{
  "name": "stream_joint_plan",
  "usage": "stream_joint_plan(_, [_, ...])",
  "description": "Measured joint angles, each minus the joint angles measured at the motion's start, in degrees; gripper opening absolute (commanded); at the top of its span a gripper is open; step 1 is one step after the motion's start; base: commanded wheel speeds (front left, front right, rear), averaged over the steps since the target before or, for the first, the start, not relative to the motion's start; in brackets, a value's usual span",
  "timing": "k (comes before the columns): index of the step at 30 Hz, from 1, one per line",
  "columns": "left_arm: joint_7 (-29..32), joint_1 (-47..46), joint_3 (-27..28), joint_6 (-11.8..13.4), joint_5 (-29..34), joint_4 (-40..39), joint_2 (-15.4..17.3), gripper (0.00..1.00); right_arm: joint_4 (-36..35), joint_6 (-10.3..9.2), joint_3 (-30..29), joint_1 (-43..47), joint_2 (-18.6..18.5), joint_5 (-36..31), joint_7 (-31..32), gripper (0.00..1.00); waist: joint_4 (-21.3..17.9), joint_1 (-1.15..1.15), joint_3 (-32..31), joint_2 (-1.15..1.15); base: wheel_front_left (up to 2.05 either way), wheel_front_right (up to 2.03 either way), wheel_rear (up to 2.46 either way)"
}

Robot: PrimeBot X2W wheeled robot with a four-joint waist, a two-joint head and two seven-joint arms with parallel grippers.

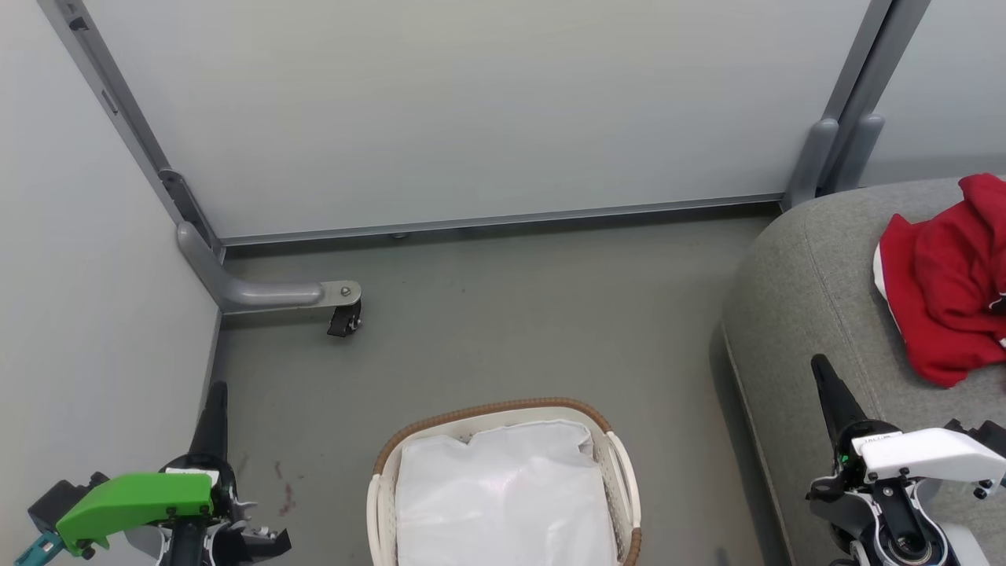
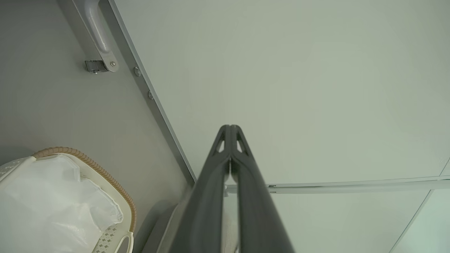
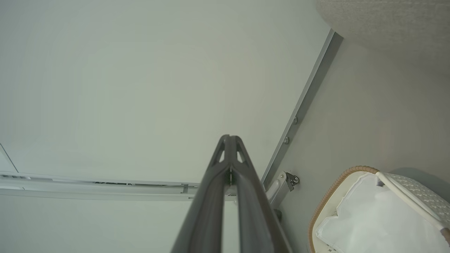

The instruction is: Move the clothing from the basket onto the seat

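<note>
My left tool (image 1: 218,391) stands at the lower left of the head view. Its two long dark fingers are pressed together, pinching nothing, with the tips pointing up over the dull grey floor (image 1: 511,314). My right tool (image 1: 821,365) is at the lower right, likewise pressed together and empty, its tips rising in front of the large grey woven-fabric seat (image 1: 802,299).

The bright red soft clothing (image 1: 947,291) with white trim lies crumpled on that seat at the right edge of the view, well apart from both tools. The oval cream-white perforated plastic basket (image 1: 622,472) with a brown woven rim sits on the floor between my two tools, near the seat's rounded corner. A plain white liner sheet (image 1: 503,495) covers its inside.

Beyond the basket, a pale grey wall panel (image 1: 471,110) stands on a metal foot with a small black caster (image 1: 344,321).
</note>
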Motion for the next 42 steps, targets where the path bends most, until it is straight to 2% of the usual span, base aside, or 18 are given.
stream_joint_plan(25, [2.5, -0.6, 1.0, 0.0, -9.1, -1.5, 0.0, 0.0, -1.2, -0.01, -1.0, 0.0, -0.1, 10.2, 2.5, 0.0, -0.3, 0.0, -0.3, 0.0, 0.0, 0.0, 0.0])
stream_joint_plan(42, [2.5, -0.7, 1.1, 0.0, -9.1, -1.6, 0.0, 0.0, -1.2, -0.01, -1.1, 0.0, -0.1, 10.2, 2.5, 0.0, -0.3, 0.0, -0.3, 0.0, 0.0, 0.0, 0.0])
